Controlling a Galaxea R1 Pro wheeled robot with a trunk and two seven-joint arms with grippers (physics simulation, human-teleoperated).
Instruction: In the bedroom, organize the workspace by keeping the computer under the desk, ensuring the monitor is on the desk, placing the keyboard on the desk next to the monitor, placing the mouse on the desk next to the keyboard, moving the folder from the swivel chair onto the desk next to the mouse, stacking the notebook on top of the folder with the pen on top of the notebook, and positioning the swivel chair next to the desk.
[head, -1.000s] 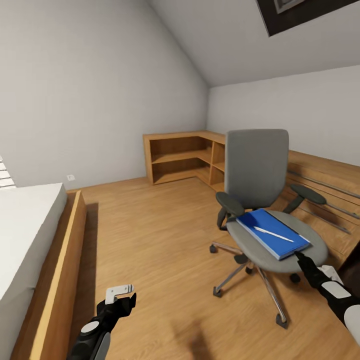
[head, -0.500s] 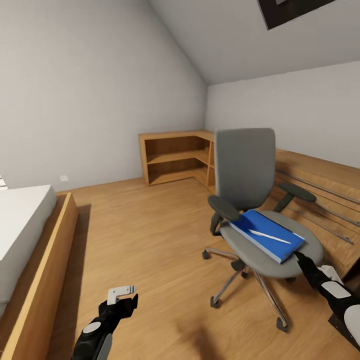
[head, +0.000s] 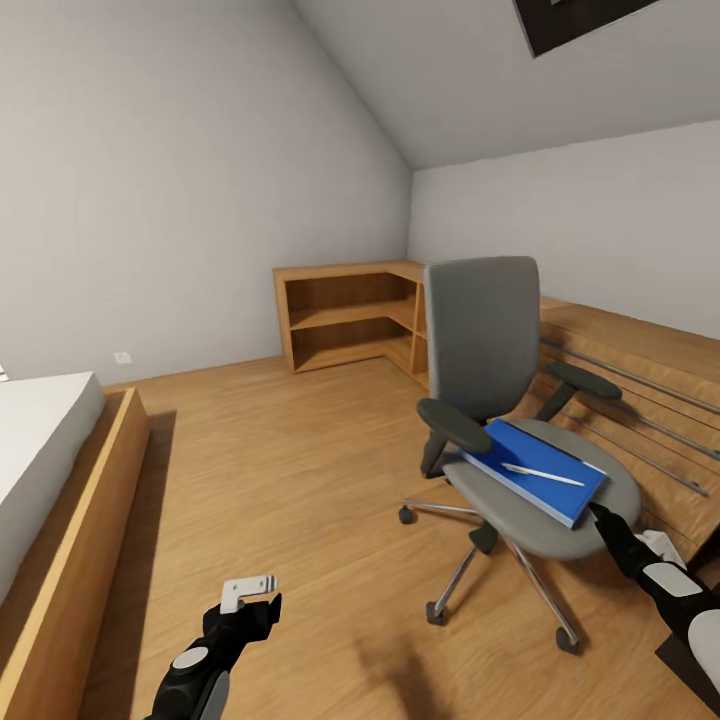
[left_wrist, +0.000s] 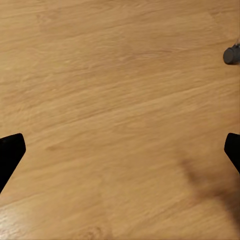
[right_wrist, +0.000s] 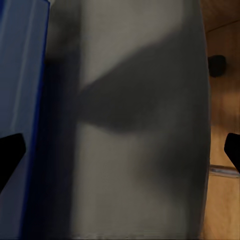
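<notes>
A flat bright blue folder (head: 535, 470) with a thin white pen (head: 542, 474) is laid on the grey upholstered swivel chair (head: 500, 400). Both the left gripper (left_wrist: 120, 150) and right gripper (right_wrist: 120, 150) are spread wide, empty.

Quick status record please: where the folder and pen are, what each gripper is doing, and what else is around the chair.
folder: flat on swivel chair seat
pen: lying on folder
right gripper: open, at seat's front edge beside folder
left gripper: open, above bare wood floor
nearby: wooden corner shelf behind chair, bed at robot's left
</notes>
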